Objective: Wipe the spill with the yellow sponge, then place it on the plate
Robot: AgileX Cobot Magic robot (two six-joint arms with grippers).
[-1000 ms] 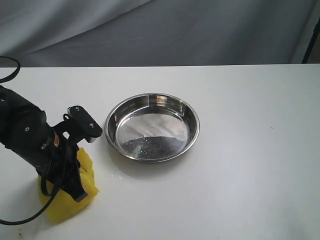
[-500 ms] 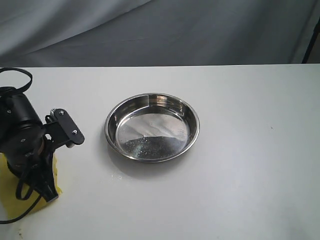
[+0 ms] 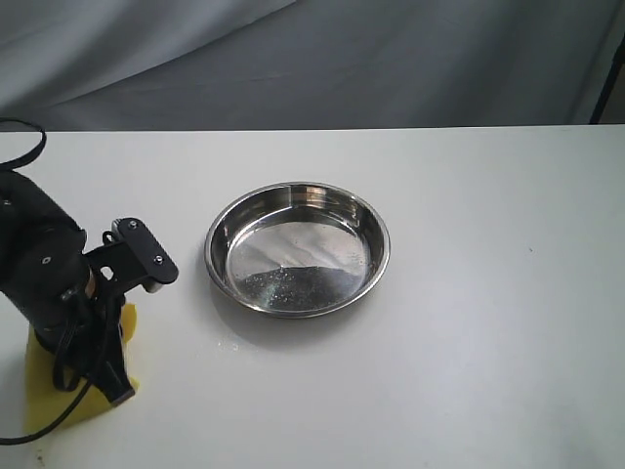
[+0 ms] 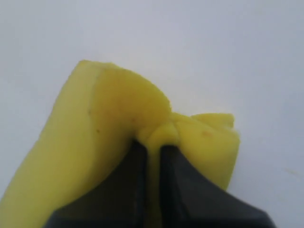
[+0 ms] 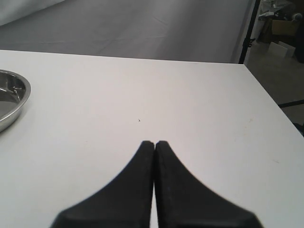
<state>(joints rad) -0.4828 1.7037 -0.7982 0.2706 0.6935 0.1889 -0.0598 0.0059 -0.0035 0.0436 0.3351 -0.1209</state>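
Note:
The yellow sponge [image 3: 51,408] lies pressed on the white table at the front left, mostly hidden under my left arm. My left gripper [image 3: 115,389] is shut on it. In the left wrist view the fingers pinch a fold of the yellow sponge [image 4: 114,118] at the left gripper [image 4: 153,145]. The steel plate [image 3: 376,227] sits empty to the right of the sponge, apart from it. A small tan stain shows at the front left, by the sponge; only faint wet specks [image 3: 231,344] lie in front of the plate. My right gripper [image 5: 154,142] is shut on nothing above bare table, and it is outside the exterior view.
The white table [image 3: 488,322] reaches to a grey cloth backdrop [image 3: 391,59]. The right wrist view shows the plate's rim [image 5: 23,95] to one side, and the table's edge with a dark stand [image 5: 251,28] beyond it.
My left gripper dragged the sponge left across the table, away from the plate, then came back a little to the right. The plate has not moved.

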